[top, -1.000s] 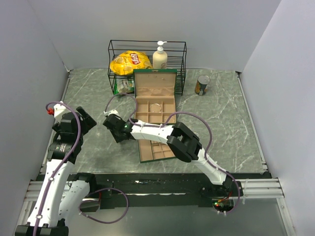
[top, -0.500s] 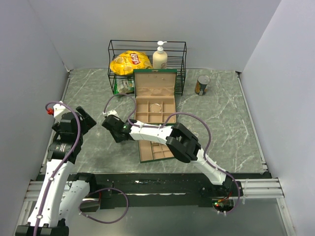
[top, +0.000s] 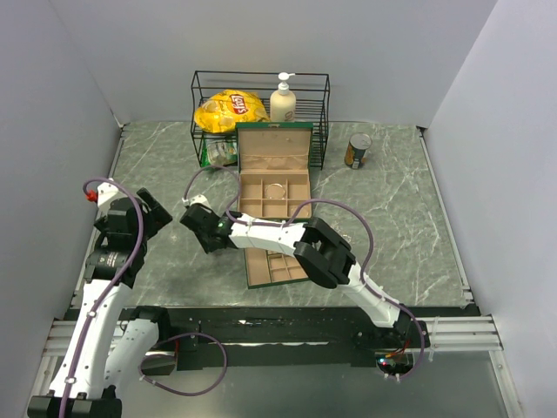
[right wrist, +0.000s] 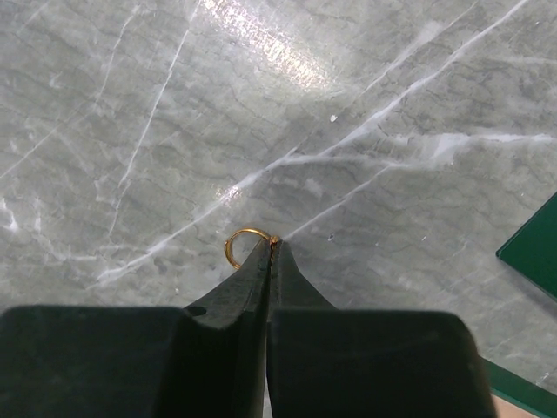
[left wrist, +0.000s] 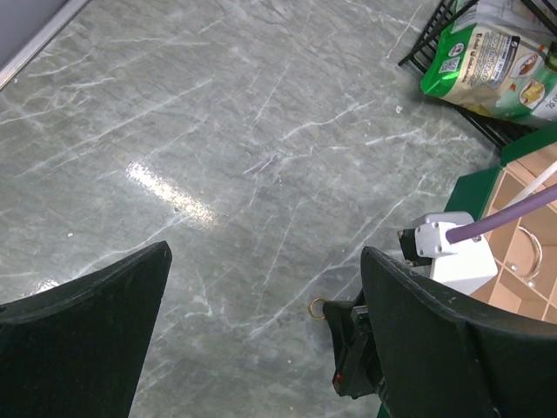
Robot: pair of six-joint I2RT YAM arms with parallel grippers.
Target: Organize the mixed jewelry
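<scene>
A small gold ring (right wrist: 243, 246) is at the tips of my right gripper (right wrist: 272, 244), which is shut on its edge, low over the marble table; I cannot tell whether it touches the surface. The ring also shows in the left wrist view (left wrist: 318, 307). In the top view the right gripper (top: 196, 228) is left of the green box (top: 274, 139). A thin silvery bangle (top: 276, 189) lies in one of the box's tan compartments. My left gripper (top: 150, 212) is open and empty, its fingers (left wrist: 87, 335) wide apart, to the left of the ring.
The flat compartment tray (top: 277, 268) lies in front of the box, under the right arm. A black wire rack (top: 259, 109) at the back holds a chip bag and a soap bottle. A can (top: 357, 150) stands at the back right. A green snack bag (left wrist: 492, 57) lies by the rack.
My right gripper has stayed in place and closed. The left arm has barely moved.
</scene>
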